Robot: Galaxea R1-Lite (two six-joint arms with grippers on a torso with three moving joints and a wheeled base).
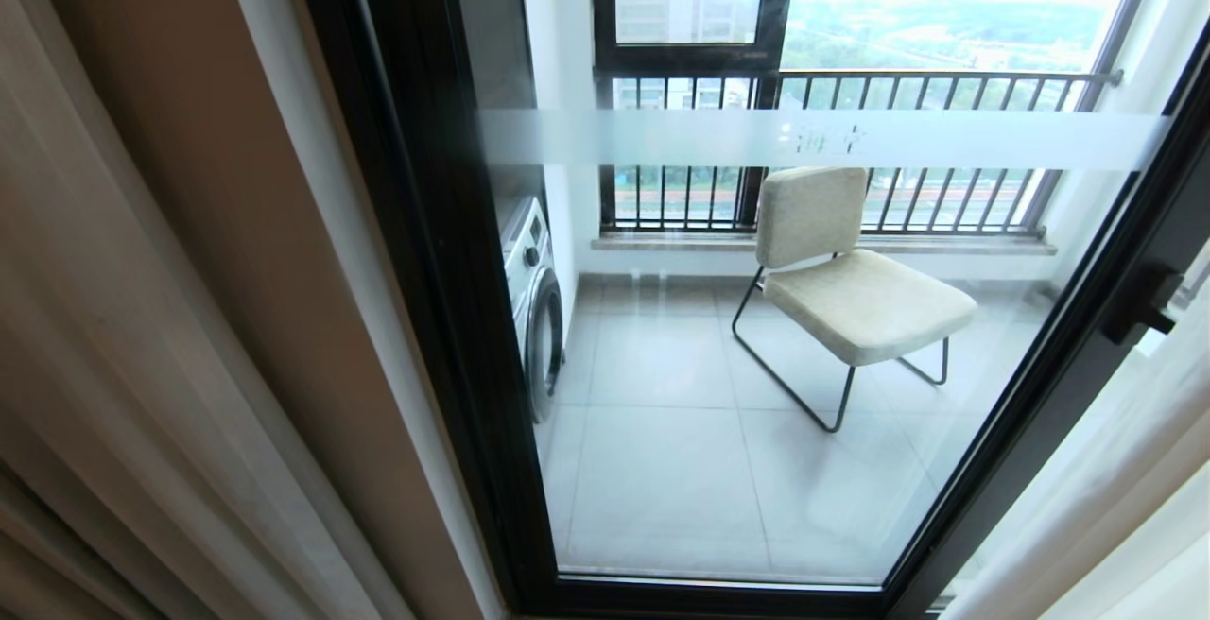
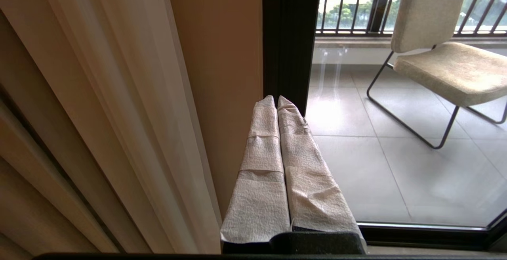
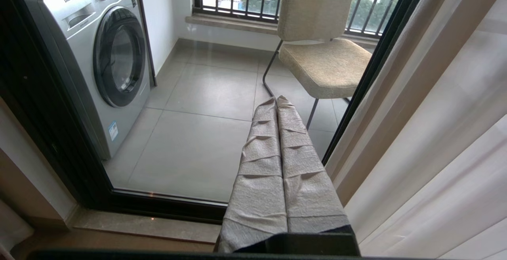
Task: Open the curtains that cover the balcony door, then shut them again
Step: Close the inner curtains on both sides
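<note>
The balcony door [image 1: 425, 251] stands uncovered in front of me, glass in a dark frame with a frosted band [image 1: 945, 140] and a black handle [image 1: 1144, 303]. The curtains are gathered at both sides: beige drapes with a sheer layer on the left [image 1: 113, 365], white sheer on the right [image 1: 1115, 469]. Neither arm shows in the head view. My left gripper [image 2: 276, 99] is shut and empty, its wrapped fingers side by side, beside the left curtains [image 2: 99, 113] and apart from them. My right gripper [image 3: 276, 100] is shut and empty too, next to the right curtains [image 3: 435, 113].
Behind the glass, a beige chair [image 1: 851, 289] on a thin metal frame stands on the tiled balcony. A silver washing machine [image 3: 99, 62] sits at the balcony's left wall. A farther window with a black barred railing [image 1: 898, 81] closes the balcony.
</note>
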